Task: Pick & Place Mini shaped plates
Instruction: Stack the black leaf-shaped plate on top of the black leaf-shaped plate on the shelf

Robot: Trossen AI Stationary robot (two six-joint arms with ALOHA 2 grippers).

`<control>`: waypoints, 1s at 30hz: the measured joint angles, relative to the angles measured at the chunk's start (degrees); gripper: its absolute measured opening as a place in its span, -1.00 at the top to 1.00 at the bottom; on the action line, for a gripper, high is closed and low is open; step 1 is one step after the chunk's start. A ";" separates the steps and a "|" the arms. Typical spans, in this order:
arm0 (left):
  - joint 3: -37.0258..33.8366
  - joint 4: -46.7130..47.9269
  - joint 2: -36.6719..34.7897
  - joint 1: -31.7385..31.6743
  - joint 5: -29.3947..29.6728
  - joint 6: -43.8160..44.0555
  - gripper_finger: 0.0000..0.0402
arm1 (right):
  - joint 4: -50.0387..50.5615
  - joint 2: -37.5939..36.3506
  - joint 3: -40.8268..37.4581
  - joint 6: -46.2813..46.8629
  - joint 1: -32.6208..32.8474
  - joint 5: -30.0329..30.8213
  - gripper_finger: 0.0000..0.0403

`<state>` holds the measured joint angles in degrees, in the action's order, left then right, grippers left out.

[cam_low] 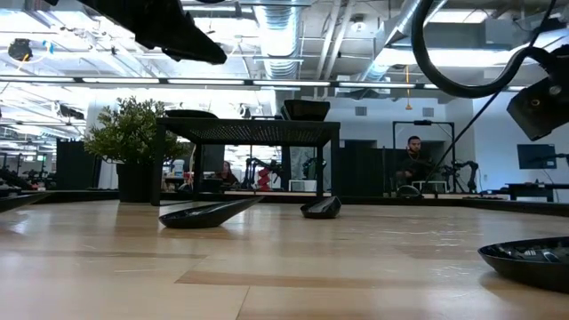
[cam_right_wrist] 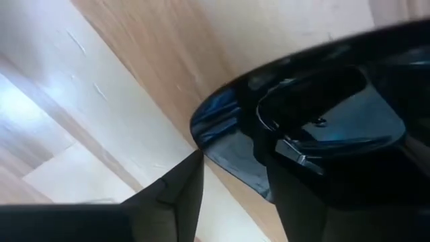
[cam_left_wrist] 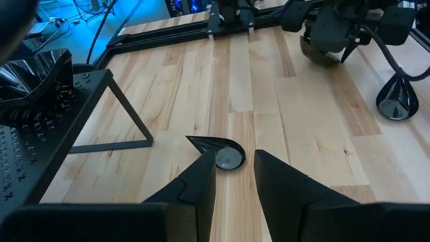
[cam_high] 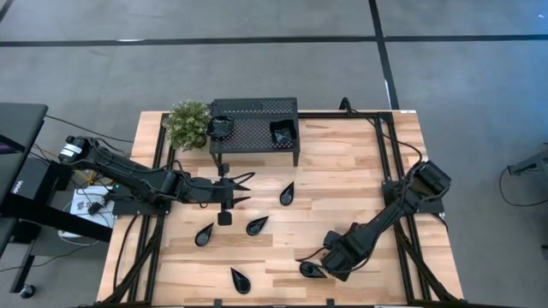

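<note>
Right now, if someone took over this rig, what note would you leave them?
Left gripper: open, over the table just short of a teardrop plate.
Right gripper: open at a second teardrop plate, which lies on the table.
Done, it seems: two plates sit on the rack.
Left: those two teardrop plates, plus three other plates.

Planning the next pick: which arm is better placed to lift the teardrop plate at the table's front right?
Right: the right gripper is already down at that teardrop plate; the left gripper is near the rack.
</note>
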<state>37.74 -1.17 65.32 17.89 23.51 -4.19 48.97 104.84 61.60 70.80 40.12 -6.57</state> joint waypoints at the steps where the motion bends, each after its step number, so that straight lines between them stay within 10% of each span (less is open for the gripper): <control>1: 0.00 -0.10 0.00 0.00 0.00 0.00 0.48 | 0.32 -0.01 0.39 -0.02 -0.17 0.02 0.23; 30: -0.02 -1.18 0.00 0.00 0.00 0.02 0.48 | 4.78 -0.37 3.74 -7.23 -1.20 0.62 0.93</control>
<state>37.71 -2.35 65.32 17.89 23.51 -4.16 53.75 104.47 65.35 63.57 38.92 -5.95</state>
